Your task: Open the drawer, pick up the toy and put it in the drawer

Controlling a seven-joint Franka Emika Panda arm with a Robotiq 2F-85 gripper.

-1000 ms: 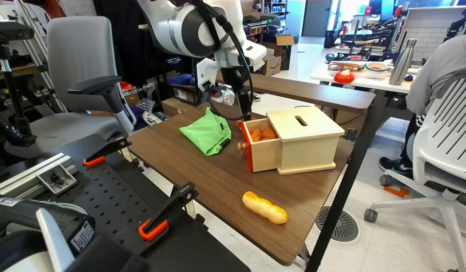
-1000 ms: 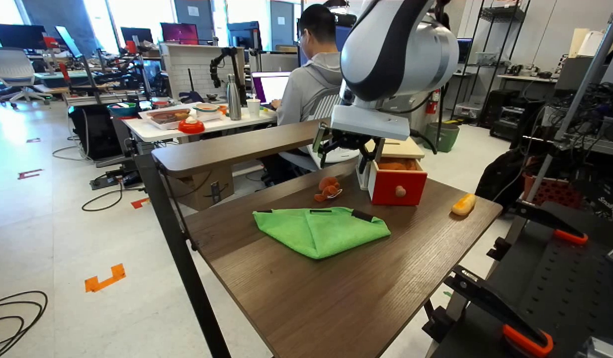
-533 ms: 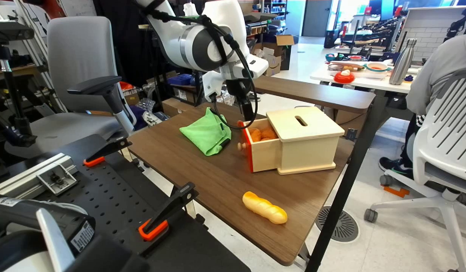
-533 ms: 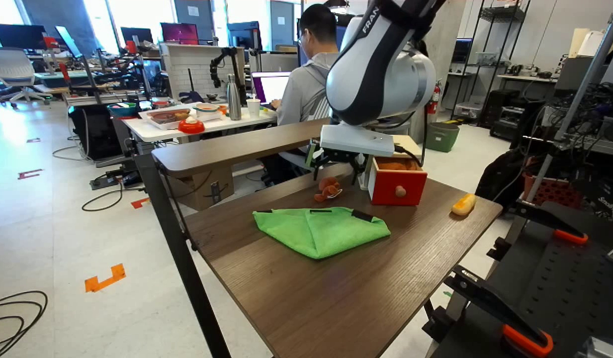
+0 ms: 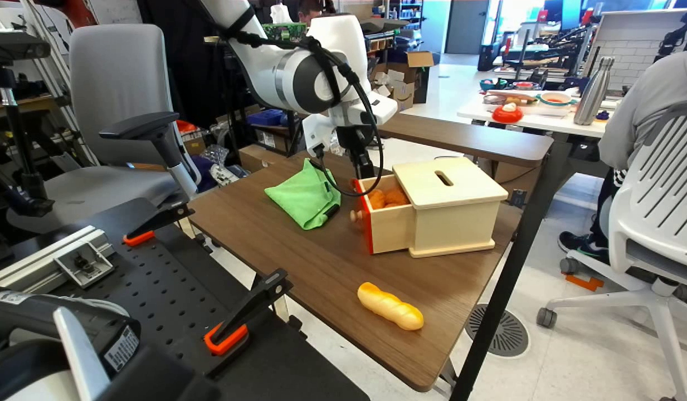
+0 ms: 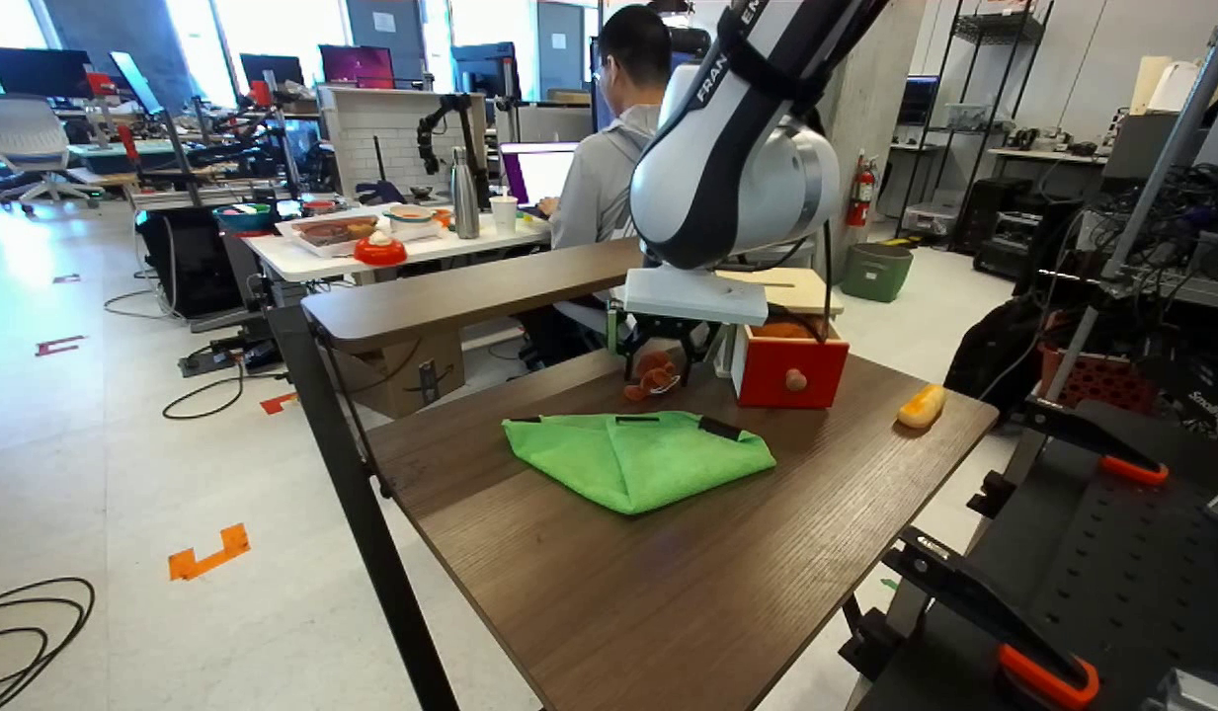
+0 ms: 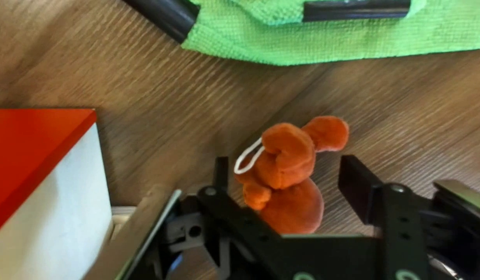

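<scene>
The toy is an orange plush (image 7: 290, 167) with a white loop; it lies on the table beside the drawer and also shows in an exterior view (image 6: 654, 377). My gripper (image 7: 286, 173) is open, with one finger on each side of the toy and visible gaps. In an exterior view my gripper (image 6: 660, 363) is low over the toy. The drawer (image 5: 392, 229) is pulled out of the pale wooden box (image 5: 454, 192); its red front (image 6: 788, 373) has a round wooden knob. Orange-brown soft things (image 5: 388, 197) lie inside. The drawer's corner (image 7: 37, 155) is left of my gripper in the wrist view.
A folded green cloth (image 6: 638, 462) with black strips lies close to the toy, also in the wrist view (image 7: 333, 39). A yellow bread-shaped toy (image 5: 390, 306) lies near the table's end. A raised brown shelf (image 5: 466, 133) runs along one table edge.
My gripper has come down from above, beside the drawer, and sideways away from it, to around the toy. It has begun to close. The drawer, toy and cloth have not moved.
</scene>
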